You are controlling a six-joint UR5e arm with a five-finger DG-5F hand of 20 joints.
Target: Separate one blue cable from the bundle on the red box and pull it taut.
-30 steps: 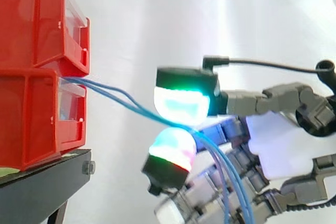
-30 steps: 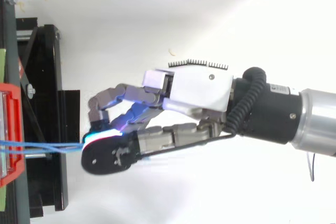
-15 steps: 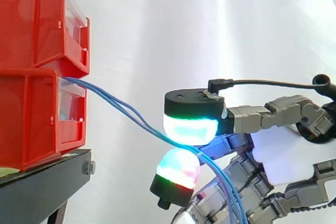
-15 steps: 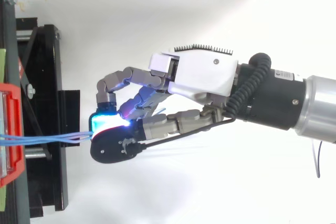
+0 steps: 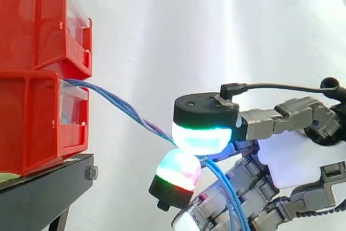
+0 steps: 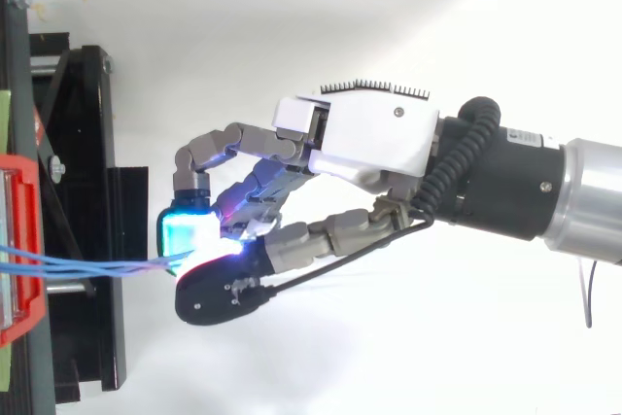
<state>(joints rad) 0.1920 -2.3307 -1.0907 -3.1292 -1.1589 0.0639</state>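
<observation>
Thin blue cables (image 5: 127, 109) run out of the lower red bin (image 5: 38, 120) and slope down to the right as a stretched bundle. In the top view the blue cables (image 6: 97, 264) cross from the bin's red front (image 6: 24, 240) to the hand. The hand (image 6: 355, 138) reaches in from the right with its fingers curled. Two glowing fingertips (image 5: 201, 136) pinch the cables between an upper cyan-green pad and a lower pink-green pad. Past the pinch the cables drop down in front of the lower fingers.
A second red bin (image 5: 40, 17) is stacked on the lower one. Both rest on a black stand (image 5: 43, 193) at the left. A white curtain hangs behind. Open space lies between the stand and the hand.
The hand has drawn away from the bins to the right and slightly down. The cables between bin and fingertips have gone from sagging to straighter.
</observation>
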